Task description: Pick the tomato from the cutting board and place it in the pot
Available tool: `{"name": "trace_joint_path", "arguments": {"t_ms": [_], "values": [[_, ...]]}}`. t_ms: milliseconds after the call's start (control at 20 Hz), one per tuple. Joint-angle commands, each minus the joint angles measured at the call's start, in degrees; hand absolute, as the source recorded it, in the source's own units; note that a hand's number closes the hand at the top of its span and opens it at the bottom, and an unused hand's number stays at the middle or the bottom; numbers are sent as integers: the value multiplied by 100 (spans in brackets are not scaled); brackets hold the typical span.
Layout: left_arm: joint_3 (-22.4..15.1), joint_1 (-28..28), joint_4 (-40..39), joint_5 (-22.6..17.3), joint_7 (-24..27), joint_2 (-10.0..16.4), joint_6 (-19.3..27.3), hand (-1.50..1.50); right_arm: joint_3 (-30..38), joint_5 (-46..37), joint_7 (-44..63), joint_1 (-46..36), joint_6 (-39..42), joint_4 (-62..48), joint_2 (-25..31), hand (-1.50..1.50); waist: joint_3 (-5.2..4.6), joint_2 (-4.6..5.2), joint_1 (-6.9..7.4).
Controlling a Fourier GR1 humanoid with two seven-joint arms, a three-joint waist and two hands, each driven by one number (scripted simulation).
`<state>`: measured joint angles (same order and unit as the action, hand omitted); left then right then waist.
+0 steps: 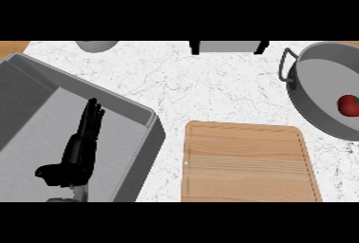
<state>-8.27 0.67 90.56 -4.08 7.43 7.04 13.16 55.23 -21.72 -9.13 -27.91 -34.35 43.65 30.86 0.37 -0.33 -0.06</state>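
Tomato in pot, far right. Board on tabletop, near pot. Left hand over grey basin, perhaps sink; fingers straight.

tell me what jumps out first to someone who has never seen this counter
The red tomato draws the eye first, lying inside the grey pot at the right edge of the counter. Next come the wooden cutting board at bottom centre and the black left hand, resting open with straight fingers over the grey basin at the lower left.
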Motion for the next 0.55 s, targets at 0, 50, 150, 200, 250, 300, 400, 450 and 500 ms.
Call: {"name": "trace_joint_path", "arguments": {"t_ms": [0, 50, 150, 200, 250, 300, 400, 450, 500], "values": [[257, -111, 193, -77, -158, 46, 27, 0, 12, 388, -42, 744, 164, 585, -212, -150, -38, 18, -29], [421, -234, -120, -255, -27, 167, -262, 0, -41, 466, 52, 498, 147, 341, 190, -150, -37, 32, -1], [374, 172, -127, -287, 269, 176, -409, 0, -43, 605, 88, 773, 63, 605, 45, -150, -39, 28, -3], [252, -155, 19, -146, -106, 31, -172, 0, 10, 791, 79, 1057, 100, 1203, -324, -150, -40, 18, -41], [-6, 71, 494, 85, -351, -69, 94, 0, 40, 715, 256, 797, -199, 1192, -147, -150, -39, 15, -12], [235, -119, 248, -44, -296, 92, -84, 0, 380, 1113, -552, 1006, 27, 482, 112, -150, -31, 35, 1], [89, -108, 158, 92, -205, -100, 42, 0, 328, 1189, -472, 1369, -71, 950, -182, -150, -36, 28, -20], [175, -96, -291, -3, 179, -126, -91, 0, 474, 1417, -365, 1298, 63, 906, -18, -150, -37, 31, -28], [227, 119, 203, -101, -47, 3, -193, 0, 262, 1336, -264, 1289, -96, 739, 151, -150, -36, 31, 11]]}}
